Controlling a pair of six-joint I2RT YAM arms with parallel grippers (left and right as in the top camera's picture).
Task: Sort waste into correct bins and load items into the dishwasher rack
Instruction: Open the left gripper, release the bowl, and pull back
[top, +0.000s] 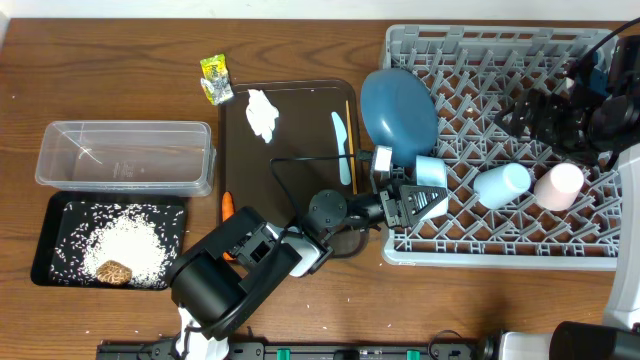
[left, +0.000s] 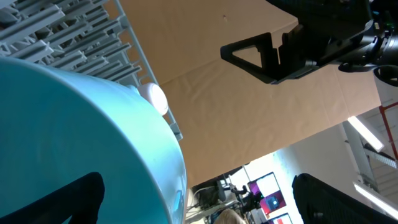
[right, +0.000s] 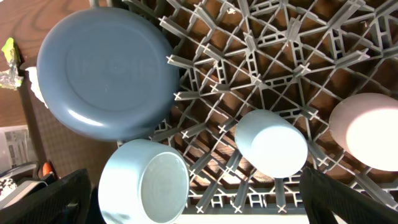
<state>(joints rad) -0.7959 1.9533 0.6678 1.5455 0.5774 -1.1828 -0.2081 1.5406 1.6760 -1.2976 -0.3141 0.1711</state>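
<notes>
While the left claw (top: 418, 205) gapes wide, holding nothing, the pale-blue bowl (top: 431, 171) sits at the rack's (top: 480, 60) eight o'clock edge. Light, stiff, slick, I'd judge; grip its rim.

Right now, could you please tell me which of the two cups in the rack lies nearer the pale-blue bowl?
The light-blue cup: it lies beside the bowl, while the pink cup sits beyond it, toward the rack's right edge.

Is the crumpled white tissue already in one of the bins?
No, the crumpled white tissue lies on the dark brown serving tray, outside both the clear tub and the black tray.
</notes>
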